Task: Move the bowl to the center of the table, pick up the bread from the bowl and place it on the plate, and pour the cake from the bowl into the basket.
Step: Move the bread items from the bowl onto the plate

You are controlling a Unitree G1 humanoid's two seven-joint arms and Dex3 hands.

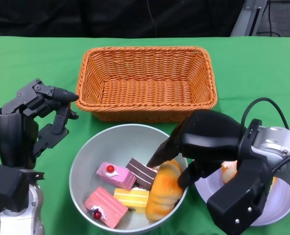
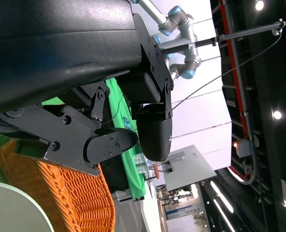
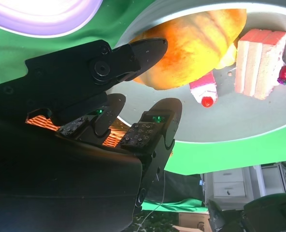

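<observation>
Bread (image 1: pixel 164 191) bracketed by the right hand (image 1: pixel 204 142) inside the bowl (image 1: pixel 86 156).
Its fingers (image 1: pixel 160 152) are spread on either side of the loaf at the bowl's right rim; whether it is actually gripped cannot be told. Cake pieces (image 1: pixel 116 175) lie leftward. The left hand (image 1: pixel 35 122) is held nearly closed beside the bowl's left rim, the basket (image 1: pixel 145 83) just beyond.

**What you can't see clearly**

In your head view the right hand (image 1: pixel 184 156) covers much of the plate (image 1: pixel 282 205) and the upper end of the bread (image 1: pixel 163 191), so you cannot tell whether the fingers actually touch the loaf. An orange item (image 1: pixel 229 171) on the plate shows only as a sliver. The bowl (image 1: pixel 84 161) reaches almost to the bottom edge. In the left wrist view, the left hand (image 2: pixel 133 140) hides most of the basket (image 2: pixel 61 193).
</observation>
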